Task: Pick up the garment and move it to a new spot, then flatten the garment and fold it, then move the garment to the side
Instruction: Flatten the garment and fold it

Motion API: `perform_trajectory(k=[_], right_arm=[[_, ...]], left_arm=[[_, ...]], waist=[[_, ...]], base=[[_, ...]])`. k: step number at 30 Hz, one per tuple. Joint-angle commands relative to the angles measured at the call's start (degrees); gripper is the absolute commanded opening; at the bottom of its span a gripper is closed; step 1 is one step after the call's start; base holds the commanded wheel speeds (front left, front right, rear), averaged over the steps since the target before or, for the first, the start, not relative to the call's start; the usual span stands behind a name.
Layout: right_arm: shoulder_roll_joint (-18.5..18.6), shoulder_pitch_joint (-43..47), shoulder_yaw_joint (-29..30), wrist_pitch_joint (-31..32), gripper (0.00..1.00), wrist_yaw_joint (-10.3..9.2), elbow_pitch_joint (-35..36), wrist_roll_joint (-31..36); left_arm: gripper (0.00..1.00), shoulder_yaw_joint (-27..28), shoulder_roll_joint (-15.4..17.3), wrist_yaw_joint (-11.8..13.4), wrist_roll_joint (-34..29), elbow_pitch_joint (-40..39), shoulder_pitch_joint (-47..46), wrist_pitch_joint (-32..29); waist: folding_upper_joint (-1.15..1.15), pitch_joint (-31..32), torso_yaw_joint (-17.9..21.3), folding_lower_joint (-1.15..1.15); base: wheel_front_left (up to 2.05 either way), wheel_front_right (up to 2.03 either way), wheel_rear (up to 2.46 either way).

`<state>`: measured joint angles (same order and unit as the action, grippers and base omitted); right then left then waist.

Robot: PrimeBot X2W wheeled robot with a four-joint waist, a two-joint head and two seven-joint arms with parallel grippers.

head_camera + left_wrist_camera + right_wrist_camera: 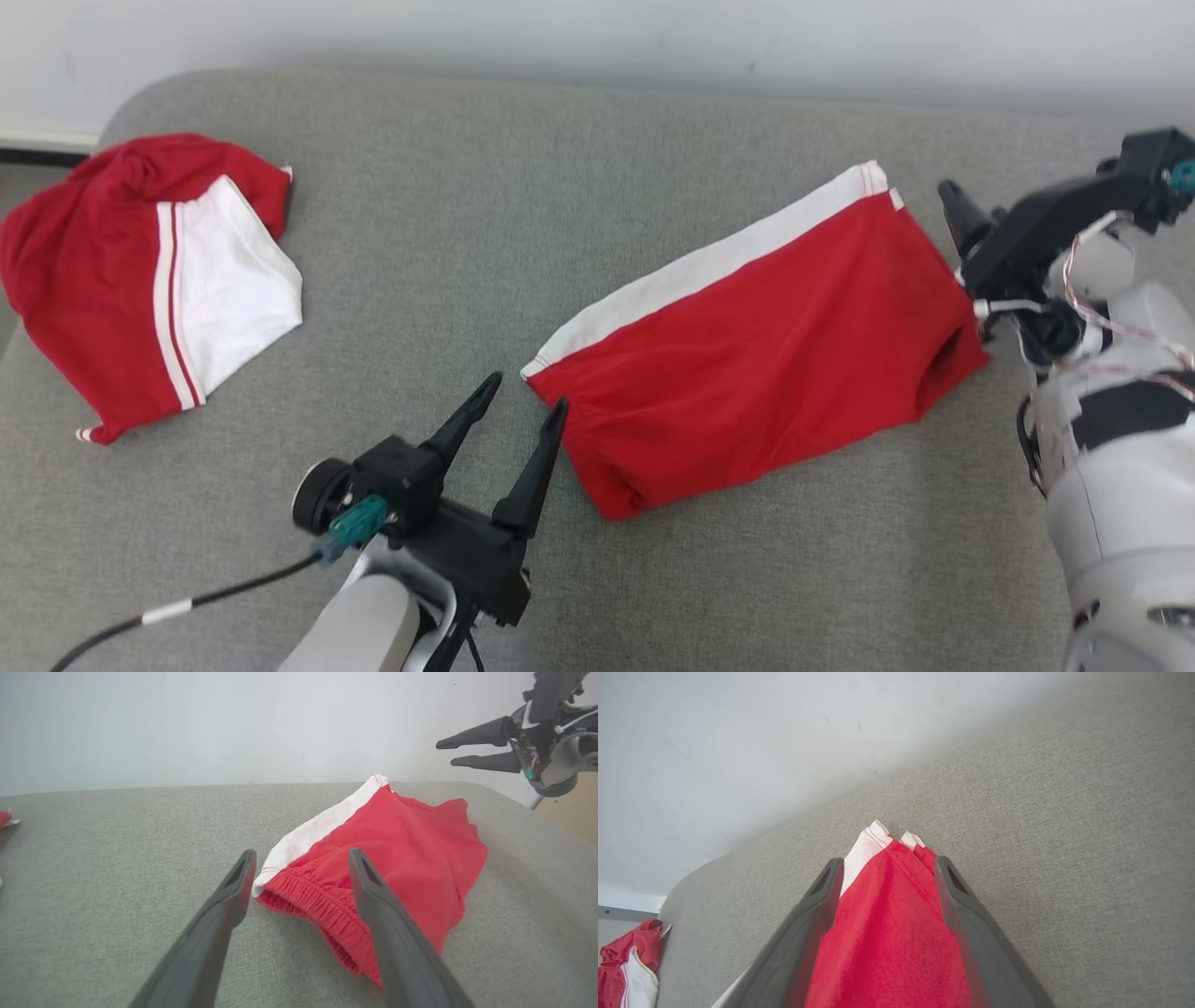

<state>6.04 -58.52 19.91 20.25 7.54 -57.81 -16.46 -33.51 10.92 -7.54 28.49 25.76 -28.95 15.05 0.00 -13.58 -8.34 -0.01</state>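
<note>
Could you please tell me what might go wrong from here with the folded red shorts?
The right gripper hangs open right over the end of the shorts; pulling away could snag cloth and undo the fold. The left gripper sits by the waistband and could catch it. The other garment occupies the left side, so sliding there risks overlap.

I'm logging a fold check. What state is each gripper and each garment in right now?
left gripper: open, empty, at the waistband end of the shorts.
right gripper: open, empty, raised above the grey surface by the leg end.
red shorts: lying flat, folded in half, held by neither gripper.
red and white garment: crumpled in a heap at the surface's left edge.
</note>
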Motion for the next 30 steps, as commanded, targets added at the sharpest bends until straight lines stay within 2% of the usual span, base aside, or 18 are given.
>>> perform_trajectory(k=[1,3,6,11,16,22,30], right_arm=[[0.90,2.43,-1.62,-0.64,1.00,-0.11,1.00,-1.35],[1.94,4.92,-4.63,-1.33,1.00,-0.11,2.87,-2.83],[4.31,10.81,-11.66,-3.01,1.00,-0.11,7.79,-6.16],[7.73,17.86,-19.29,-5.82,1.00,-0.11,14.56,-10.96],[11.53,22.10,-24.99,-8.12,1.00,-0.11,18.89,-13.06],[15.01,20.90,-28.56,-8.24,1.00,-0.11,19.34,-13.15],[16.38,17.06,-29.30,-6.59,1.00,-0.11,14.90,-11.37]], left_arm=[[1.00,1.24,-0.24,0.23,-0.84,-0.80,1.99,0.19],[1.00,3.16,-0.40,0.69,-2.15,-2.29,3.78,0.19],[1.00,8.35,-0.74,2.81,-5.46,-7.62,7.94,0.19],[1.00,15.29,-1.55,4.89,-9.81,-14.48,13.74,0.19],[1.00,20.75,-2.73,4.88,-13.01,-18.52,18.08,0.19],[1.00,25.76,-4.70,4.53,-16.08,-21.15,21.08,0.19],[1.00,29.11,-6.76,3.01,-17.54,-22.13,22.71,0.19]], waist=[[0.00,2.22,0.17,0.01],[0.00,3.14,0.00,0.01],[0.00,4.54,-0.29,0.01],[0.00,5.54,-0.42,0.01],[0.00,5.33,-0.53,0.01],[0.00,4.26,-1.51,0.01],[0.00,2.71,-4.10,0.01]], base=[[0.00,0.00,0.00],[0.00,0.00,0.00],[0.00,0.00,0.00],[0.00,0.00,0.00],[0.00,0.00,0.00],[0.00,0.00,0.00],[0.00,0.00,0.00]])
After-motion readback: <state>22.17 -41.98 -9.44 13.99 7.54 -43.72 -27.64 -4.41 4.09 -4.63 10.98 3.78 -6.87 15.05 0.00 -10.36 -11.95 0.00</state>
